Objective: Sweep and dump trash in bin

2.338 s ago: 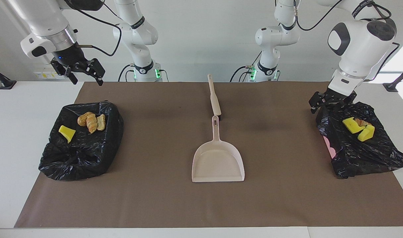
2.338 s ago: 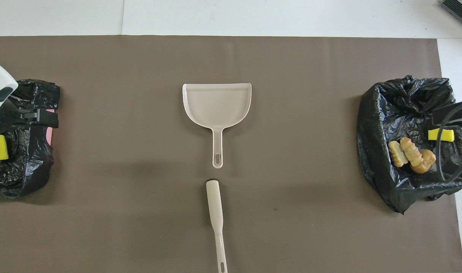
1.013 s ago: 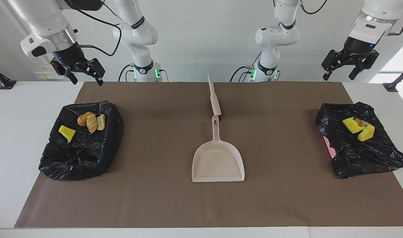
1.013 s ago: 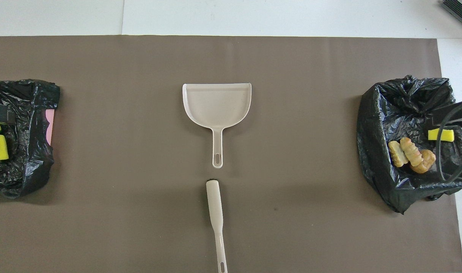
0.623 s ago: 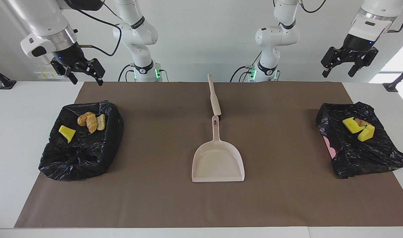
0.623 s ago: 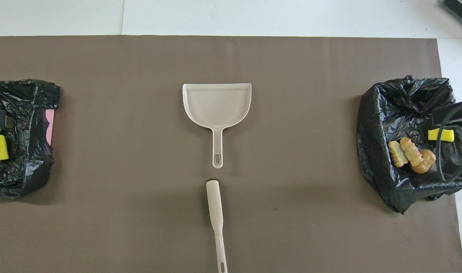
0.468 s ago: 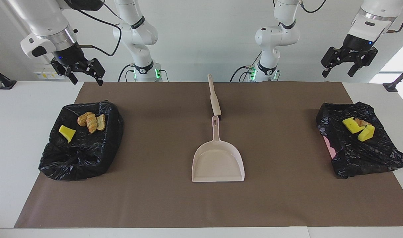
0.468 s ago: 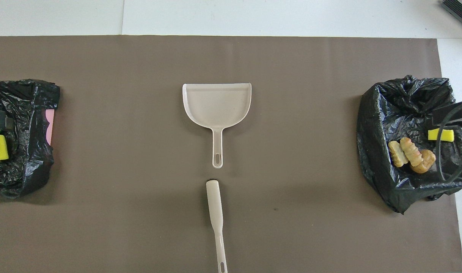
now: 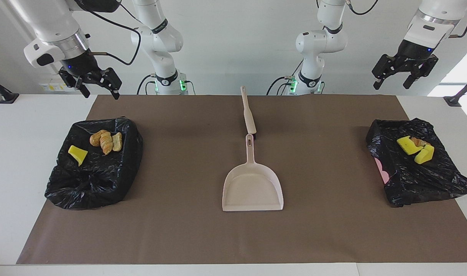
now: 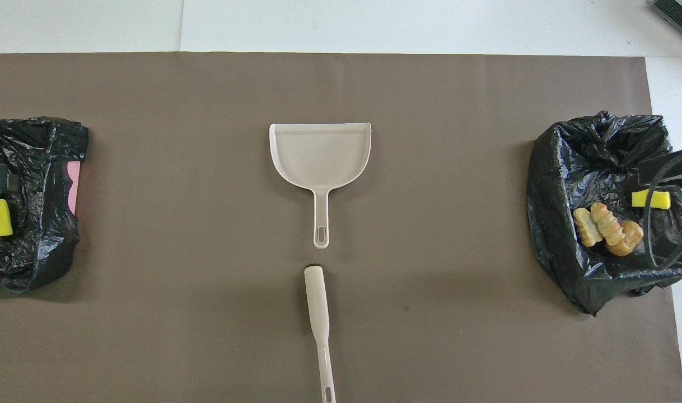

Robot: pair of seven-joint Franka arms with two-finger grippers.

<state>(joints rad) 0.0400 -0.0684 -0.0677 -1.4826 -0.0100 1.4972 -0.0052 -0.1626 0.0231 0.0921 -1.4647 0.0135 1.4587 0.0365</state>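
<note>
All the trash I see lies in two black-bagged bins. The bin (image 9: pixel 87 191) at the right arm's end holds bread lumps (image 9: pixel 105 141) and a yellow wedge (image 9: pixel 78 154). The bin (image 9: pixel 421 184) at the left arm's end holds yellow wedges (image 9: pixel 414 148). The beige dustpan (image 9: pixel 252 188) lies mid-mat with its handle toward the robots, and the brush (image 9: pixel 249 113) lies in line with that handle. My right gripper (image 9: pixel 99 89) hangs open and empty above its bin. My left gripper (image 9: pixel 390 85) is open and empty, high above the other bin.
A brown mat (image 9: pixel 180 230) covers most of the white table. A pink patch (image 9: pixel 381 168) shows through the bag at the left arm's end. In the overhead view the right arm's cable (image 10: pixel 652 224) crosses over its bin (image 10: pixel 559 224).
My left gripper has risen from well above its bin to higher above it and has held still for the last half second. The right arm and all objects have not moved.
</note>
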